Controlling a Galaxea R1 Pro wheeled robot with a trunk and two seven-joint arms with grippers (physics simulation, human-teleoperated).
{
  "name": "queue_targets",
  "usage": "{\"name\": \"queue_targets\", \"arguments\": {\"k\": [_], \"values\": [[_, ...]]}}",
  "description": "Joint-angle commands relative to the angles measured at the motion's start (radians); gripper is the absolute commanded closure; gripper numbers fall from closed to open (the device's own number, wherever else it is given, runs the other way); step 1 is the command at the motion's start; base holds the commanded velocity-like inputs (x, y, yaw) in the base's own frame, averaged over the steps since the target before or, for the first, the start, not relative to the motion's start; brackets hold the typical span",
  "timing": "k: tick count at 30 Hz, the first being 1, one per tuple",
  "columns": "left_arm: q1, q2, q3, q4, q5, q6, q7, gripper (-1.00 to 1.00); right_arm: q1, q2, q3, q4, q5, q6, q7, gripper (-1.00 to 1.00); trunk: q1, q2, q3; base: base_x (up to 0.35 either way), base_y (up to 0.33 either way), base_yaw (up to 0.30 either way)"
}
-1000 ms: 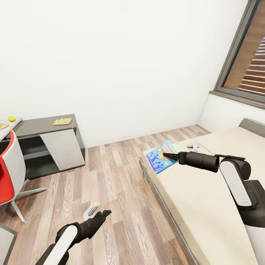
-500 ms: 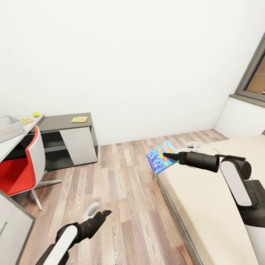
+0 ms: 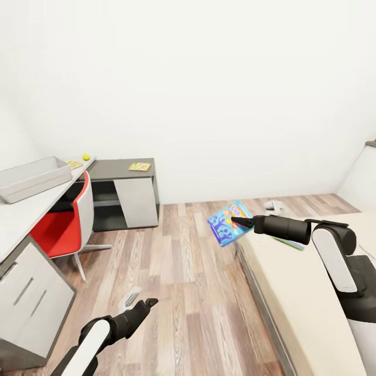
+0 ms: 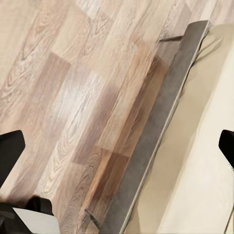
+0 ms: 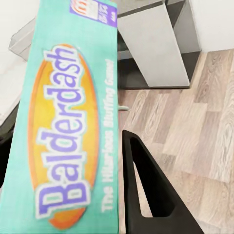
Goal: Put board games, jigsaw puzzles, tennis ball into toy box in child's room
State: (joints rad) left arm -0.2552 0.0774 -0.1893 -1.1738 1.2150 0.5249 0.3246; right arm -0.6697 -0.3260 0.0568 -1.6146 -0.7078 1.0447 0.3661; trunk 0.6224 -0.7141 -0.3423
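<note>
The floor (image 3: 177,261) is wood plank, warm brown with strong grain and a slight sheen. The blue board game (image 3: 228,222) held at centre looks like printed card, smooth and faintly glossy. The bed (image 3: 308,308) at lower right has a matt beige cloth cover. The toy box (image 3: 32,177) at left is smooth grey plastic, the chair (image 3: 62,230) matt red.

Red chair (image 3: 61,230) tucked at desk edge, dark grey cabinet (image 3: 122,193) by white wall, bed (image 3: 292,292) w/ beige mattress along wood floor (image 3: 177,282).
</note>
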Motion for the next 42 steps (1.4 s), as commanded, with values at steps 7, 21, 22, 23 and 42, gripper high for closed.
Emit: {"name": "queue_targets", "arguments": {"k": [7,21,22,23,42], "values": [[-0.001,0.001,-0.002,-0.001,0.010,0.000,0.010,-1.00,-0.001,-0.001,0.001,-0.001,0.005,0.003,0.010,1.00,-0.027,0.048,0.021,0.000,0.000,0.297],[-0.001,-0.001,-0.001,0.002,0.011,0.000,0.010,-1.00,-0.001,-0.001,0.000,-0.001,0.005,0.003,0.010,1.00,-0.080,0.146,0.065,0.000,0.000,0.297],[-0.001,-0.001,-0.001,0.002,0.011,0.000,0.010,-1.00,-0.001,-0.001,0.000,-0.001,0.005,0.003,0.010,1.00,-0.084,0.153,0.068,0.000,0.000,0.297],[-0.001,-0.001,-0.001,0.002,0.011,0.000,0.010,-1.00,-0.001,-0.001,0.000,-0.001,0.005,0.003,0.010,1.00,-0.088,0.160,0.071,0.000,0.000,0.297],[-0.001,-0.002,-0.002,0.002,0.011,0.000,0.010,-1.00,-0.001,-0.001,-0.001,-0.001,0.005,0.003,0.010,1.00,-0.161,0.293,0.130,0.000,0.000,0.297]]}}
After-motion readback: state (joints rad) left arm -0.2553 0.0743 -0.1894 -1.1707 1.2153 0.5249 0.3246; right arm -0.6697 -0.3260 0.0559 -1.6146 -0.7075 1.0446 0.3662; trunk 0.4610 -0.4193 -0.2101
